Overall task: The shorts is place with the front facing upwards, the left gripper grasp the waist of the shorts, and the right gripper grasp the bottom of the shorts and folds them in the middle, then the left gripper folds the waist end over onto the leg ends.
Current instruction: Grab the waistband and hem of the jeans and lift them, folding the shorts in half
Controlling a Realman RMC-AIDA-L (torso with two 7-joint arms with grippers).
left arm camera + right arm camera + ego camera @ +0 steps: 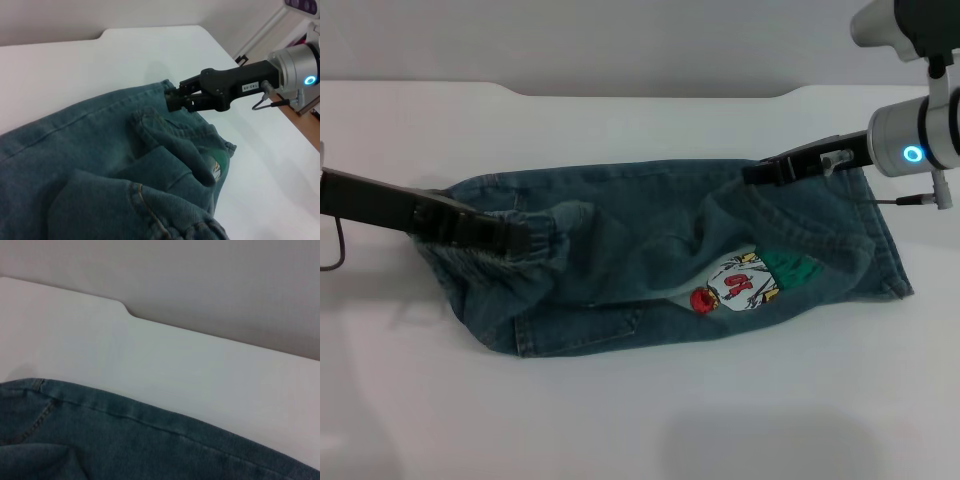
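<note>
Shorts (650,265) lie stretched across the white table (620,420), folded lengthwise, held at the left end. At the left, the left gripper (515,238) reaches in low and nearly level on its long black bar, its tip buried in the gathered waistband (535,245); its fingers are clenched on the band. Well to the right of its tip, past the middle, the cartoon patch (740,282) faces up amid loose ridges of cloth. At the far right, the right gripper (767,170) comes in from the side, wrist almost horizontal, blue ring lit, fingers still part open at the back edge of the shorts near the leg hems (890,250); the left wrist view shows its jaws not yet closed over that edge. The lengthwise fold looks done. For the next fold, the waist end should be lifted clear and carried straight toward the hems, keeping the band level so the layers stay aligned, while the right end stays flat.
</note>
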